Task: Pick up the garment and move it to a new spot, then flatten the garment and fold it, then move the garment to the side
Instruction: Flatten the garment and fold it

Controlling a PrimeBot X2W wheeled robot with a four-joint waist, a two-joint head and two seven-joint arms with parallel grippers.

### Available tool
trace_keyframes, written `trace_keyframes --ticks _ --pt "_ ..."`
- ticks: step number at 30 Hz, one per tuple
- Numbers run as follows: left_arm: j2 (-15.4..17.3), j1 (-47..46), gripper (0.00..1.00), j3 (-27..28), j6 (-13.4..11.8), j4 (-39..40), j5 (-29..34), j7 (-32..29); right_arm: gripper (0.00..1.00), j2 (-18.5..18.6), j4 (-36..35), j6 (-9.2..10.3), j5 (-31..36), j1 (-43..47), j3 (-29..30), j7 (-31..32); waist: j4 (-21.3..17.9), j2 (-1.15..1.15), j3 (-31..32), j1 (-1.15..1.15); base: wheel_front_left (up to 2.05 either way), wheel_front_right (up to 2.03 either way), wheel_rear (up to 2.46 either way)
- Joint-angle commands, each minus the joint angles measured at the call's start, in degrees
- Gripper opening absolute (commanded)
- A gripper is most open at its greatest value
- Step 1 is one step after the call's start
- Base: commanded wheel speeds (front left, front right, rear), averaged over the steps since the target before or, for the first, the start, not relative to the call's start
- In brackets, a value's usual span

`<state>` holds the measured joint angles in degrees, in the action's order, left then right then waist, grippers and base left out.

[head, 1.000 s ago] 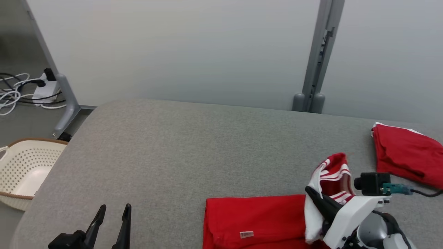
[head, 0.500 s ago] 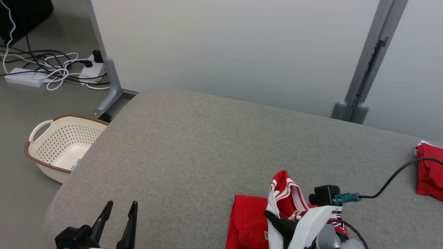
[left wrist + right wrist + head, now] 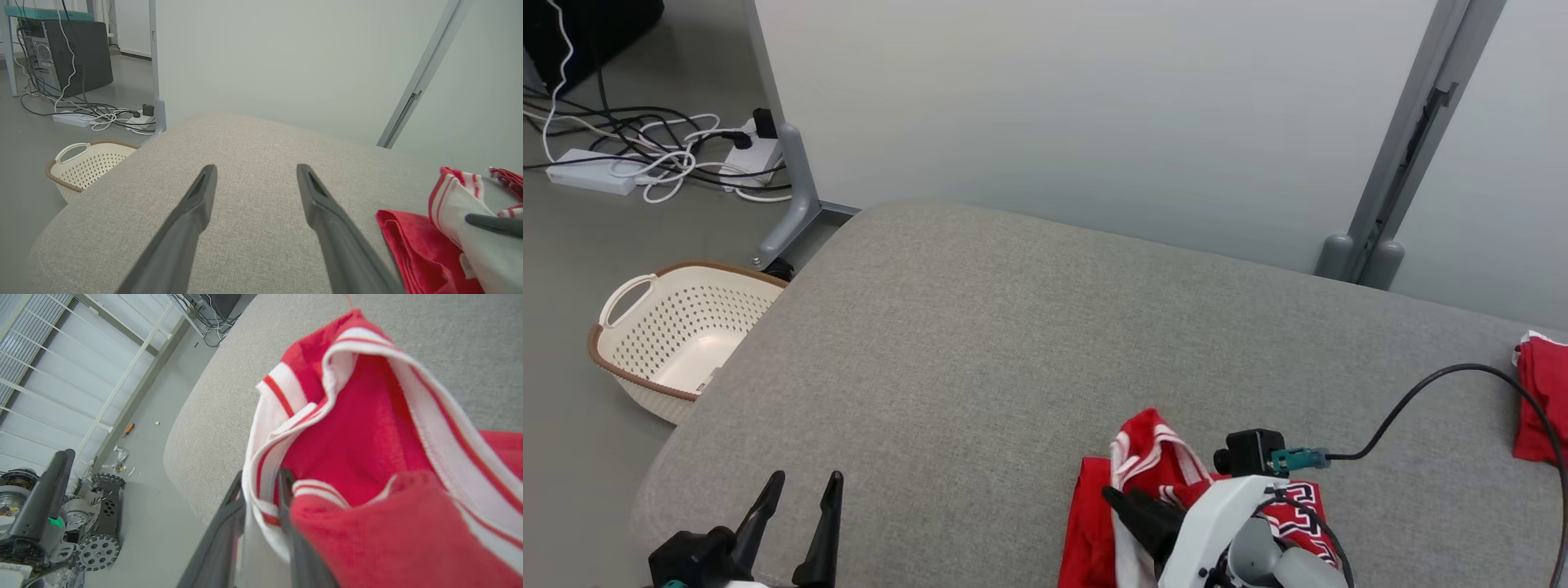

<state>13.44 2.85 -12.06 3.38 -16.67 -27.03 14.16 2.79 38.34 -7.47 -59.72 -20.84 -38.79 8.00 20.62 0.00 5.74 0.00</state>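
Observation:
The garment (image 3: 1152,445) is a red jersey with white-and-red striped trim, lying folded near the front right of the grey padded surface (image 3: 972,343). Its trimmed edge stands bunched up over my right gripper (image 3: 1119,500). In the right wrist view the jaws of the right gripper (image 3: 261,477) stand slightly apart, with the white trim of the garment (image 3: 367,437) lying loosely between them. My left gripper (image 3: 806,482) hovers open at the front left, well clear of the cloth. The left wrist view shows the left gripper (image 3: 256,169) with nothing between its fingers and the garment (image 3: 412,245) at the right.
Another red folded cloth (image 3: 1539,400) lies at the far right edge of the surface. A cream perforated basket (image 3: 629,302) sits on the floor to the left. Cables and a power strip (image 3: 645,155) lie on the floor behind it, beside a grey partition post (image 3: 796,196).
The head camera has swung left, so the whole picture has shifted. My right gripper's jaws have parted a little around the trim, and the raised edge of the garment now sits lower.

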Motion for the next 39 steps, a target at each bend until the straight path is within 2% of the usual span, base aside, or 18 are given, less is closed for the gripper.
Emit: trace_keyframes --ticks 1,8,13,22,27,38,39 --pt "0.2 -0.9 1.00 0.2 -0.2 -0.1 -0.2 0.2 1.00 0.3 0.2 -0.05 -0.9 -0.8 -0.9 -0.9 -0.5 0.00 0.0 0.00 0.00 0.00 0.00" --pt "-0.3 0.0 1.00 0.1 -0.6 -0.2 -0.5 0.4 1.00 0.3 -4.6 -0.05 -6.5 -3.3 -6.8 -5.3 -4.4 0.00 0.9 0.00 0.00 0.00 0.00" --pt "-0.6 0.7 1.00 0.5 -1.1 0.2 -0.6 0.6 1.00 0.7 -8.7 -0.05 -7.6 -4.7 -6.6 -9.0 -7.6 0.00 1.7 0.00 0.00 0.00 0.00" --pt "-0.9 2.4 1.00 1.4 -1.8 0.9 -0.8 0.9 1.00 12.2 -13.5 -0.04 -1.8 -1.1 1.4 -14.3 -10.8 0.00 2.7 0.00 0.00 0.00 0.00" --pt "-0.8 3.0 1.00 2.1 -1.8 1.5 -0.8 0.9 1.00 15.8 -14.1 -0.05 3.0 3.6 7.5 -15.7 -11.5 0.00 2.7 0.00 0.00 0.00 0.00" --pt "-1.1 2.6 1.00 2.0 -1.2 1.6 -0.2 1.0 1.00 10.8 -14.7 -0.04 15.9 9.0 17.7 -11.0 -11.4 0.00 2.4 0.00 0.00 0.00 0.00" --pt "-1.1 2.5 1.00 1.9 -1.1 1.5 -0.2 1.0 0.48 10.7 -14.3 -0.05 18.2 9.2 18.6 -10.5 -11.3 0.00 2.4 0.00 0.00 0.00 0.00"
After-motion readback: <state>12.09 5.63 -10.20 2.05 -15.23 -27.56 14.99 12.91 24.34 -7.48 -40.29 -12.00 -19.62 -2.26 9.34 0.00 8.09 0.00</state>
